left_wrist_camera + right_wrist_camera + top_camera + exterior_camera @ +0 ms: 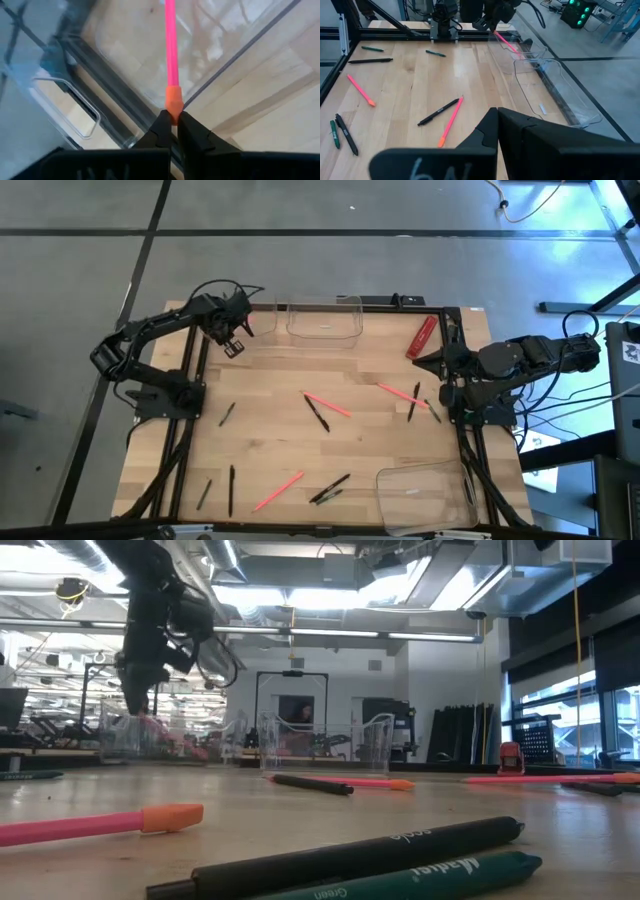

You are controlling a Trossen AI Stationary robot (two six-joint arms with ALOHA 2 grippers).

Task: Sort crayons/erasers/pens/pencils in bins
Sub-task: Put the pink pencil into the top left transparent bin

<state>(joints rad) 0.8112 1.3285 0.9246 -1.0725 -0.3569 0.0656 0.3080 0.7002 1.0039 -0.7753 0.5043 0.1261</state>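
Pens (400,860) are lying loose on the table (360,440); left gripper (172,131) is pinching a pink pencil (170,45) over a bin (210,30); right gripper (496,131) is resting, fingers together.

pink pen (171,45), clear bins (323,320), black pens (318,415)

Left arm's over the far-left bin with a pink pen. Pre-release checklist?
1. Left hand shut on the pink pen: ok.
2. Grip sits at the orange end, pen pointing forward past the fingers: ok.
3. Pen over the far-left bin: ok; the bin floor shows behind it.
4. What the bin already holds: nothing visible.
5. Right hand shut, empty, parked at the table's right edge: ok.
6. Loose pens left on the table: not ok, many remain.
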